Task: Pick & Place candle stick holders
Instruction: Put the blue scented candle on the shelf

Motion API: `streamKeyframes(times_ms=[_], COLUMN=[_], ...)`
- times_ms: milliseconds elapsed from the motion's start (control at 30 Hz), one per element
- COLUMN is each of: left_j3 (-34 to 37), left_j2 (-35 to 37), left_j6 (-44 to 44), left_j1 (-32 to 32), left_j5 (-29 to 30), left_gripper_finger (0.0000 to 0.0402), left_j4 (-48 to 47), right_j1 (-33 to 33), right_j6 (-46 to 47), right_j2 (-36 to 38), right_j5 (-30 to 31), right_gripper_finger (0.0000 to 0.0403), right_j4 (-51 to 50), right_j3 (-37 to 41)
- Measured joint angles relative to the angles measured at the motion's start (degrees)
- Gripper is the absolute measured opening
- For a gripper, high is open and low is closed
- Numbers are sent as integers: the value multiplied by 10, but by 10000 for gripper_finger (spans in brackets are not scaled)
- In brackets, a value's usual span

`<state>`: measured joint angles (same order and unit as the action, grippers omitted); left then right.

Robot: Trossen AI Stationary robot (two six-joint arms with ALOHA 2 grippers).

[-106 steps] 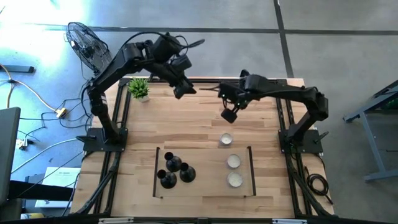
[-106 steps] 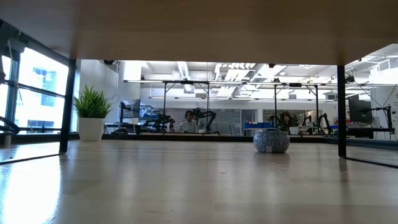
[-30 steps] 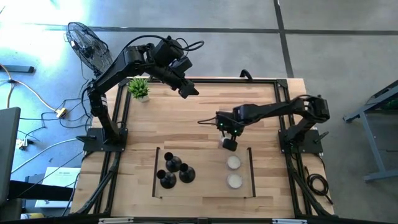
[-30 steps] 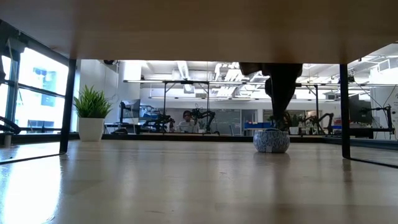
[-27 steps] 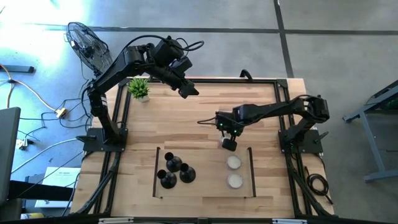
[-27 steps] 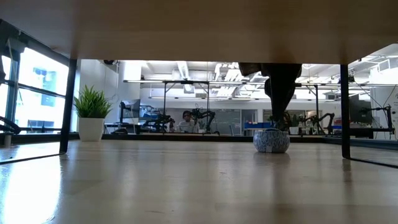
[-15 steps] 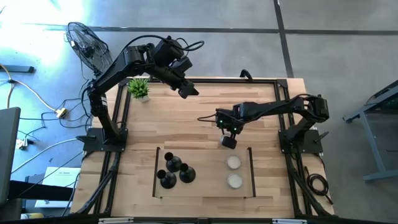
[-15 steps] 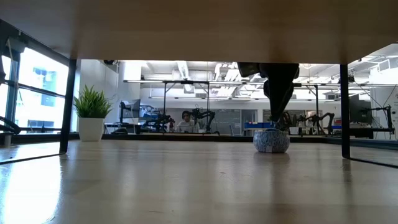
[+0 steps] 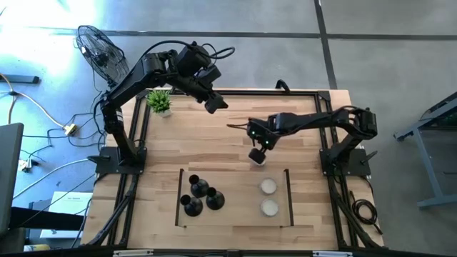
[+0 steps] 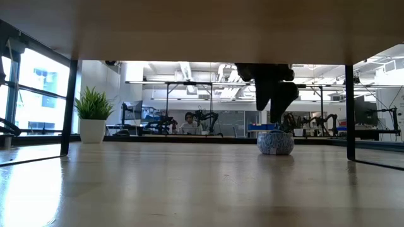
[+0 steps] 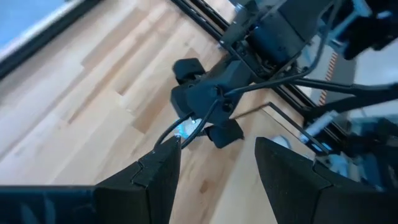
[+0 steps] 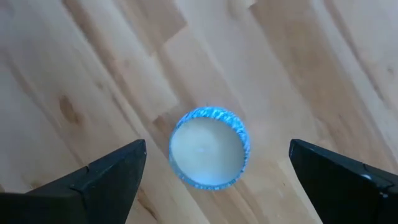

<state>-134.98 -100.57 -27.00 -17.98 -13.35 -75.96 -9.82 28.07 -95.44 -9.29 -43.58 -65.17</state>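
Note:
Three black candlestick holders [image 9: 196,184], [image 9: 191,206], [image 9: 215,200] stand on their round bases at the near left of the table. No gripper is near them. My right gripper [image 9: 255,155] hangs open above a small round cup with a blue pattern and a white filling [image 12: 209,148]. The cup stands on the table, and the fingers [image 12: 112,177] are wide on either side and above it. The low view shows this gripper [image 10: 273,101] clear above the cup [image 10: 275,142]. My left gripper [image 11: 211,168] is open and empty, raised over the far left [image 9: 214,104].
Two more white-filled cups [image 9: 268,186], [image 9: 269,207] stand at the near right. Thin black rails [image 9: 181,196], [image 9: 288,196] flank the holders and cups. A small green potted plant [image 9: 158,101] stands at the far left corner. Bare wood lies in the table's middle.
My right gripper has come down to just above the blue-patterned cup and drifted a little toward the table's near side. The cup has stayed on the table.

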Motion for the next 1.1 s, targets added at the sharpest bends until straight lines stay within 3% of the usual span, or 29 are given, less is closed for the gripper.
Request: streamKeyframes(times_ms=[200, 533, 733, 933, 1033, 1100], left_j3=[0, 0, 0, 0, 0, 0], left_j2=[0, 0, 0, 0, 0, 1], left_j6=[13, 168, 263, 341, 373, 375], left_j1=[0, 0, 0, 0, -1, -8], left_j5=[76, 194, 329, 451, 469, 451], left_gripper_finger=[204, 204, 204, 204, 204, 205], left_j4=[0, -1, -2, -9, -3, 13], right_j1=[-31, -49, -27, 8, 25, 35], right_j6=[74, 242, 388, 505, 549, 572], right_j2=[8, 115, 178, 189, 187, 186], right_j5=[-2, 40, 85, 110, 131, 143], right_gripper_finger=[389, 389, 389, 389, 389, 389], right_j4=[7, -15, -50, -67, -72, -76], right_j3=[0, 0, -1, -1, -1, -1])
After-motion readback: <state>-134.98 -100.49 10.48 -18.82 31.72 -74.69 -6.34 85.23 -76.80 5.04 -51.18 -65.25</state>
